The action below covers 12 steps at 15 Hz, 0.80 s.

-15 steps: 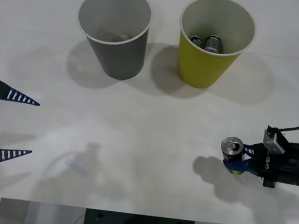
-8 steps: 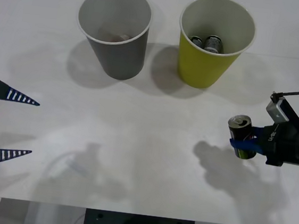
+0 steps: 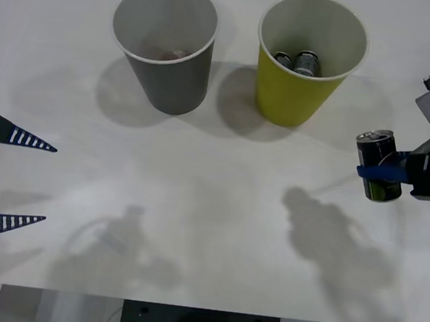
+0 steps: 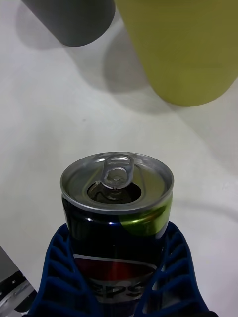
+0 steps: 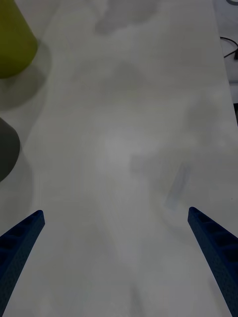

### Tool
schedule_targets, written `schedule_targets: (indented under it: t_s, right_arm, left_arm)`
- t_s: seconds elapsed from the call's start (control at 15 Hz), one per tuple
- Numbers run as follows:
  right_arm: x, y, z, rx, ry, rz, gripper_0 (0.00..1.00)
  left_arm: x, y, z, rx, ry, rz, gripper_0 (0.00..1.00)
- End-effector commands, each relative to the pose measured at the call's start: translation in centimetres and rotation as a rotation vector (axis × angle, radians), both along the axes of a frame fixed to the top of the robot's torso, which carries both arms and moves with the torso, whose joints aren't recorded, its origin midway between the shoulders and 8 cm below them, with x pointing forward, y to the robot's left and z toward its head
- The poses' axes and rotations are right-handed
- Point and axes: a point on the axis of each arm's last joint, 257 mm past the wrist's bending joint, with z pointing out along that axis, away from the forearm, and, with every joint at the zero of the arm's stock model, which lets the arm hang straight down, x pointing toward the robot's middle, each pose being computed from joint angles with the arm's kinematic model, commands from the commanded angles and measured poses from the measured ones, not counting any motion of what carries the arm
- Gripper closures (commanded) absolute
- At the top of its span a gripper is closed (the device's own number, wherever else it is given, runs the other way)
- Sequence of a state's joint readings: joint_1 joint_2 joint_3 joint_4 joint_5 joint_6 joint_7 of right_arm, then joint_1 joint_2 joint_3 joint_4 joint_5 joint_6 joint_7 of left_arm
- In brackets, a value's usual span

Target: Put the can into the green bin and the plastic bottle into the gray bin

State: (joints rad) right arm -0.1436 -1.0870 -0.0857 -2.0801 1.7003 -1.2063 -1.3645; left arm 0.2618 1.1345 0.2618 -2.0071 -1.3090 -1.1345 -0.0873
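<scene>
We count two grippers, two large paper cups and three cans on or above one white table (image 3: 215, 230). Starting at the left edge of the front view, the left gripper (image 3: 20, 180) hangs high over the near side of the table with its two blue ribbed fingers spread wide and nothing between them; its wrist view shows both fingertips (image 5: 25, 233) far apart over bare tabletop.

Next comes the gray bin (image 3: 164, 44), a dark gray tapered cup with a pale inside, standing upright at the far side of the table; something brownish lies at its bottom, but we cannot tell what it is. Just beside it, apart from it by a narrow gap, stands the green bin (image 3: 309, 59), a yellow-green cup of the same size with a white inside and rim. Two small silver-topped cans (image 3: 298, 61) lie side by side at its bottom.

Farthest right, the right gripper (image 3: 383, 172) pinches the third can (image 3: 378, 164) around its lower body, holding it nearly upright above the table, nearer us than the green bin and to its right; its shadow falls on the table below and to the left. In the right wrist view this can (image 4: 117, 218) has a silver top with an oval pull tab, an open mouth, and a dark blue body with a yellow-green patch and a red-and-white band, the blue fingers (image 4: 62, 277) clasping both sides.
</scene>
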Motion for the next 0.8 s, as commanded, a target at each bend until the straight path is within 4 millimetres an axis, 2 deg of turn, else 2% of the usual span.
schedule_targets:
  t_s: [0.07, 0.2, 0.47, 0.8]
  right_arm:
    - [1.5, -0.7, 2.7, -0.043, -0.034, 0.001, 1.0]
    - [2.5, -0.8, 5.4, -0.096, -0.052, 0.023, 1.0]
    - [5.4, 1.1, 9.4, -0.208, -0.037, 0.086, 1.0]
    - [11.9, 4.6, 12.7, -0.252, -0.005, 0.058, 1.0]
  left_arm:
    - [0.0, 0.0, 0.0, 0.0, 0.0, 0.0, 0.0]
    - [0.0, 0.0, 0.0, 0.0, 0.0, 0.0, 0.0]
    - [0.0, 0.0, 0.0, 0.0, 0.0, 0.0, 0.0]
    - [0.0, 0.0, 0.0, 0.0, 0.0, 0.0, 0.0]
